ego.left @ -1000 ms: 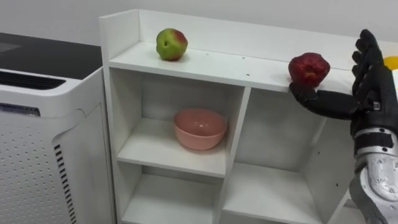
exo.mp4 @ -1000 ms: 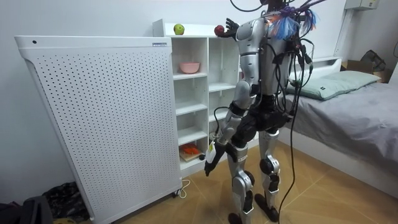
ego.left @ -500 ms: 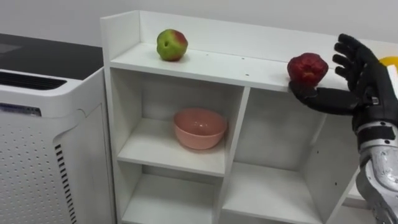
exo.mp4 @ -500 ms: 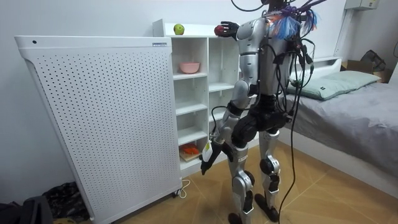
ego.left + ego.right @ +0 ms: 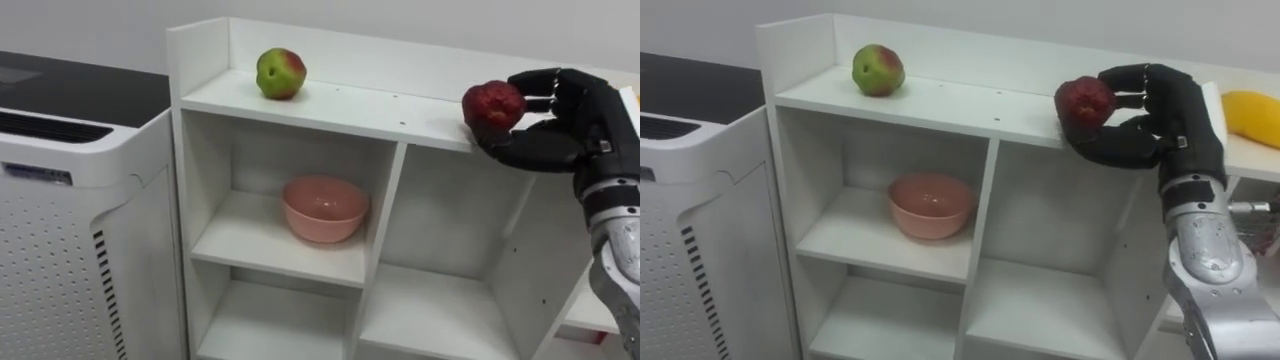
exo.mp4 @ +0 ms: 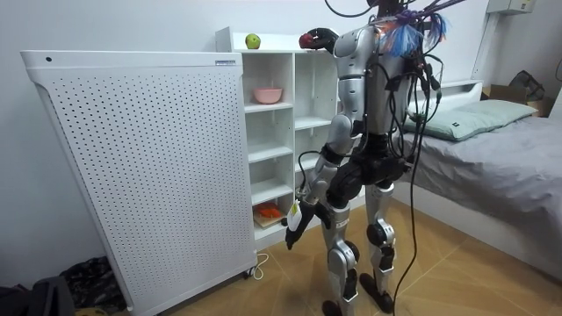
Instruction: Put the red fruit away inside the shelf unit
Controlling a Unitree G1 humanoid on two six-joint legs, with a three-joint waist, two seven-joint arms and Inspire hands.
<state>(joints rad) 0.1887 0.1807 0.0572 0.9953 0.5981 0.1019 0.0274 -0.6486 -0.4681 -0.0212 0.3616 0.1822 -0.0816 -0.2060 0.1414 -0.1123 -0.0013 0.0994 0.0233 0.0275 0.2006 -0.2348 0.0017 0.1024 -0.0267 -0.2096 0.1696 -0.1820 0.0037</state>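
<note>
red apple (image 5: 492, 103) grasped by the right hand (image 5: 572, 128) at the top of the closet (image 5: 340, 103).
left eye view: fingers and thumb curl round the red apple at the front edge of the top board; green apple (image 5: 281, 73) well apart to the left on the same board; pink bowl (image 5: 325, 207) in the upper left compartment. room view: robot stands facing the closet, right arm raised; left hand (image 6: 294, 230) hangs by the thigh. right eye view: yellow fruit (image 5: 1252, 112) near the right hand.
</note>
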